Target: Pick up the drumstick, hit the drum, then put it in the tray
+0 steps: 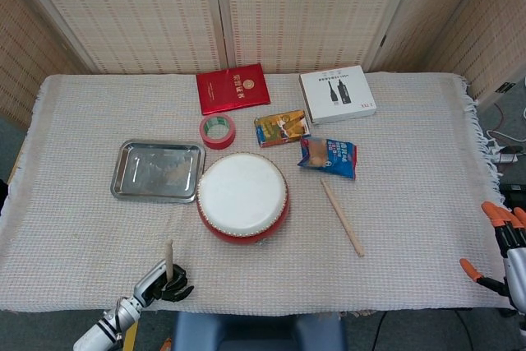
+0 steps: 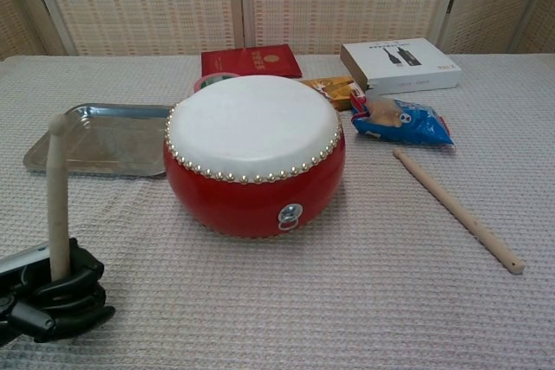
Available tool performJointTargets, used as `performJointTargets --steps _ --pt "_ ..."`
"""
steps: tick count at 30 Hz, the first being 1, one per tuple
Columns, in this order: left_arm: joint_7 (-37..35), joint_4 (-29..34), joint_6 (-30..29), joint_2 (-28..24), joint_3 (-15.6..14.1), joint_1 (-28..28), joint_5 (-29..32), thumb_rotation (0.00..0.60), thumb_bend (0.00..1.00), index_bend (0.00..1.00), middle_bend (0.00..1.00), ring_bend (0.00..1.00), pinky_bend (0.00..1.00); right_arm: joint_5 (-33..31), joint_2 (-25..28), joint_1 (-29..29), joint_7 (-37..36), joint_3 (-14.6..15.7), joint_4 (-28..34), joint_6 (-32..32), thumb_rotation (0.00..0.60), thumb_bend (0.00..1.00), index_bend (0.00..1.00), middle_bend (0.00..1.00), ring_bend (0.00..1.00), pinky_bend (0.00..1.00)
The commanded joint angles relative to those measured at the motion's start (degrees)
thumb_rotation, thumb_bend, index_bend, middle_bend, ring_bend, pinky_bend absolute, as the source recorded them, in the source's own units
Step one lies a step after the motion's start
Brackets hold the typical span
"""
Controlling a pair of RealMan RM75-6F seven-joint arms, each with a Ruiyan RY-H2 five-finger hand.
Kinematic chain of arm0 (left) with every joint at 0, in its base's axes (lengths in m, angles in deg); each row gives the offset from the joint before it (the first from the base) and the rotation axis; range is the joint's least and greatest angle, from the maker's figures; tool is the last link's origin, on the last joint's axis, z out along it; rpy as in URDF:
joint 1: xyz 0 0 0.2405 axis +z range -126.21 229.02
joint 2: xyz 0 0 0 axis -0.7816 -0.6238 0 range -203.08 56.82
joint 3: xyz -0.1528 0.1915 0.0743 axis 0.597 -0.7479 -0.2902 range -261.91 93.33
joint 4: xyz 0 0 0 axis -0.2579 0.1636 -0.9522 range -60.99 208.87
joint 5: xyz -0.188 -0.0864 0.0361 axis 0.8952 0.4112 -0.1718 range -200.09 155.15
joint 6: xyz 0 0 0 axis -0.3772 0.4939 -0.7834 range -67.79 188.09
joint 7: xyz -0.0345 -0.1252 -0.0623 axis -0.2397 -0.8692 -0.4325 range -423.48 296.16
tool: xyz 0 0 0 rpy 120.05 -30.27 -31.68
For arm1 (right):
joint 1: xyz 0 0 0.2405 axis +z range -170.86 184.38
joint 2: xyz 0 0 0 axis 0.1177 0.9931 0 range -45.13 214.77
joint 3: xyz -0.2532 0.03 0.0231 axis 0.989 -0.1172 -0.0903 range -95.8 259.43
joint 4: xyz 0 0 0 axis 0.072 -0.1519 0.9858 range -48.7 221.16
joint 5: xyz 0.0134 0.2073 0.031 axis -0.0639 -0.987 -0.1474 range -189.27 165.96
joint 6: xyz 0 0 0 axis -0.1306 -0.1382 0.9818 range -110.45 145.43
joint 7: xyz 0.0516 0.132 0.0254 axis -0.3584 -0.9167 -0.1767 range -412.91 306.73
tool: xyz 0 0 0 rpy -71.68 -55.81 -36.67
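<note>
My left hand (image 2: 61, 294) (image 1: 161, 282) grips a wooden drumstick (image 2: 57, 192) (image 1: 169, 257) near the table's front left edge; the stick stands nearly upright, tip up. The red drum (image 2: 254, 153) (image 1: 243, 196) with its white skin sits mid-table, to the right of and beyond that hand. A steel tray (image 2: 104, 138) (image 1: 158, 170) lies left of the drum. A second drumstick (image 2: 457, 210) (image 1: 342, 217) lies flat on the cloth right of the drum. My right hand (image 1: 505, 248), with orange fingertips, hangs at the table's far right edge, fingers apart and holding nothing.
Behind the drum lie a red booklet (image 1: 233, 88), a roll of red tape (image 1: 217, 131), a yellow snack pack (image 1: 281, 128), a blue snack bag (image 1: 328, 156) and a white box (image 1: 337, 94). A woven cloth (image 1: 411, 203) covers the table.
</note>
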Motion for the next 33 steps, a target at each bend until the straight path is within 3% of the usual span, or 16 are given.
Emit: performJointTargets --steps 1,4,10,16,25,33 --pt "2.5 -1.1 0.1 0.7 1.1 0.3 0.9 0.600 0.66 1.00 1.00 0.96 1.00 0.0 0.0 -0.1 -0.1 0.0 0.0 -0.2 0.600 0.18 0.00 0.08 0.00 0.00" --pt "4.8 -1.9 -0.2 0.8 1.8 0.2 1.0 0.600 0.74 1.00 1.00 0.98 1.00 0.1 0.0 -0.1 -0.2 0.0 -0.1 -0.2 0.600 0.18 0.00 0.08 0.00 0.00" --pt "8.0 -0.3 -1.4 -1.9 4.1 -0.8 1.2 0.600 0.78 1.00 1.00 1.00 1.00 0.1 -0.1 -0.1 -0.5 0.0 -0.3 -0.3 0.600 0.18 0.00 0.08 0.00 0.00" --pt "19.8 3.3 -2.8 -8.6 8.7 -3.6 1.5 0.600 0.79 1.00 1.00 1.00 1.00 0.4 0.0 0.0 -0.7 -0.3 -0.6 -0.8 0.600 0.18 0.00 0.08 0.00 0.00" --pt "55.7 9.5 -2.9 -14.5 19.8 -7.0 9.7 0.600 0.79 1.00 1.00 1.00 1.00 1.1 0.2 0.4 -1.0 -0.7 -0.9 -1.5 0.600 0.18 0.00 0.08 0.00 0.00" --pt "86.7 13.7 -3.3 -12.3 24.4 -10.7 12.8 0.600 0.79 1.00 1.00 1.00 1.00 1.9 0.0 0.7 -1.6 -0.9 -1.3 -2.2 0.600 0.18 0.00 0.08 0.00 0.00"
